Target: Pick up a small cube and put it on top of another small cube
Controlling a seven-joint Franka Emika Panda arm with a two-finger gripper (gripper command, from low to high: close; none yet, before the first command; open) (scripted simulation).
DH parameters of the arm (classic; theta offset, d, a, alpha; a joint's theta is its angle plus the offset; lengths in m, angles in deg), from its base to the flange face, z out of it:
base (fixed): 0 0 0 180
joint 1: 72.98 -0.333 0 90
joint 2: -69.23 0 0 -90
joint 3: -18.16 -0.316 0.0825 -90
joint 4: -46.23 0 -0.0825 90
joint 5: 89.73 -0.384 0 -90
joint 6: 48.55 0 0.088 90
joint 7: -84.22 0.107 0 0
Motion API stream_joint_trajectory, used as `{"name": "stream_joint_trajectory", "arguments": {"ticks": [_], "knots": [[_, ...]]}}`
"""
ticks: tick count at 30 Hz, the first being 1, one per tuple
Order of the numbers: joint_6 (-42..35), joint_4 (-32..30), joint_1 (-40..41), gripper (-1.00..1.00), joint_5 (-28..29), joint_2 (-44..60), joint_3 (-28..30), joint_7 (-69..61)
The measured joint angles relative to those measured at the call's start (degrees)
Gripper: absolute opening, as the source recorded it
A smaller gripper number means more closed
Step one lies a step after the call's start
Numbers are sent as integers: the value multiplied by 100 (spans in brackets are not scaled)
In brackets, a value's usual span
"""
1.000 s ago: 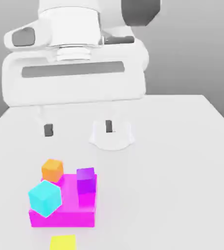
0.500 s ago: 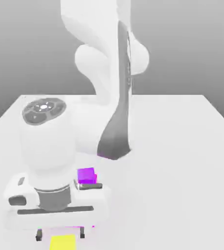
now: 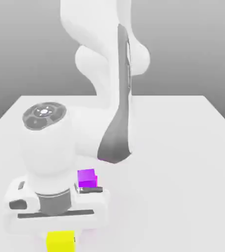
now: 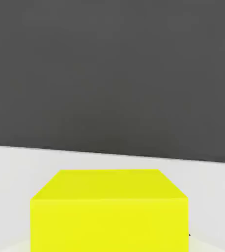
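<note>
At the bench's (image 3: 173, 197) near edge in the exterior view, the fingers (image 3: 61, 239) grip the yellow cube (image 3: 60, 242), the purple cube (image 3: 87, 178) sits close behind the hand, and open bench spreads toward the exterior view's right; in the hand view, the yellow cube lies near the bench's straight edge, a strip of bench between

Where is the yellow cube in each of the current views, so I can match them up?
Exterior view: the yellow cube is at the bottom edge, toward the view's left, just below the white tool.
Hand view: the yellow cube is large and close, in front of the pale table.
Shared landmark: the pale table, which shows in both views.
</note>
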Motion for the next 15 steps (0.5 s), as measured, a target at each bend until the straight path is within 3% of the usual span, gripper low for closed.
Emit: {"name": "stream_joint_trajectory", "arguments": {"ticks": [6, 15], "knots": [[-302, -832, 145, -100, 230, -1180, 333, 393], [-720, -2241, 932, -100, 1254, -3092, 445, 1565]]}}
